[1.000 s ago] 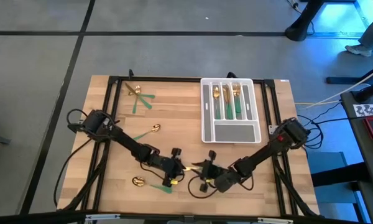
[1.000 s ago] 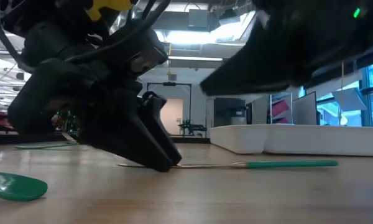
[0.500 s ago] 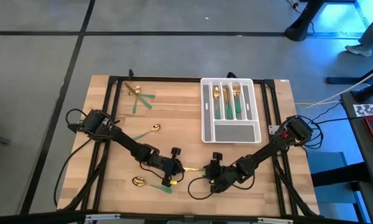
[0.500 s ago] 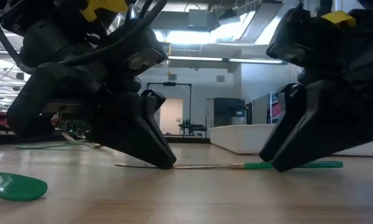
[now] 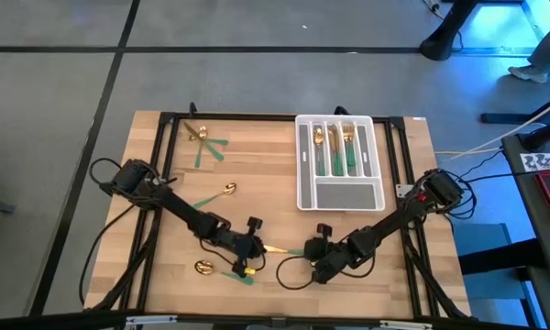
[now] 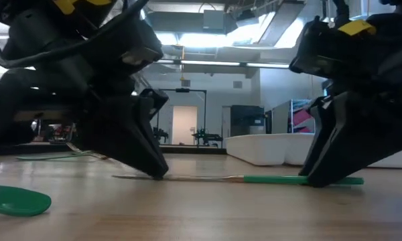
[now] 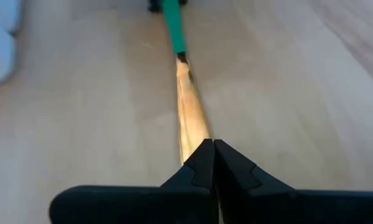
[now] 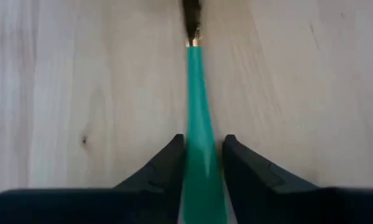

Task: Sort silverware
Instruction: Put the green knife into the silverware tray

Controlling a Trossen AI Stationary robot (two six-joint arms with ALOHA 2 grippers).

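- Left hand [image 5: 254,249]: low over the near middle of the tabletop [image 5: 266,192], arm reaching in from the left edge. In the left wrist view its fingers [image 7: 202,163] meet, clenched on the gold blade end of a knife [image 7: 189,109].
- Right hand [image 5: 313,249]: just across from the left one, arm reaching in from the right edge, wrist tipped down. In the right wrist view its fingers [image 8: 171,155] stand on either side of the knife's green handle [image 8: 199,149], close against it; whether they press it cannot be told.
- Knife: lies flat on the wood between the two hands in the low view, gold end under the left hand, green end under the right.
- Other silverware on the tabletop: a gold spoon with green handle [image 5: 213,194] left of centre; a green and gold piece [image 5: 222,271] near the front edge, just beside the left hand; a small crossed group [image 5: 204,144] at the far left corner.
- Tray [image 5: 339,194]: grey-white, at the far right of the tabletop, well apart from both hands. Its upper slots hold several gold and green pieces [image 5: 339,148]; its wide lower compartment shows only its floor.
- Open room: bare wood lies between the hands and the tray, and across the middle of the tabletop.
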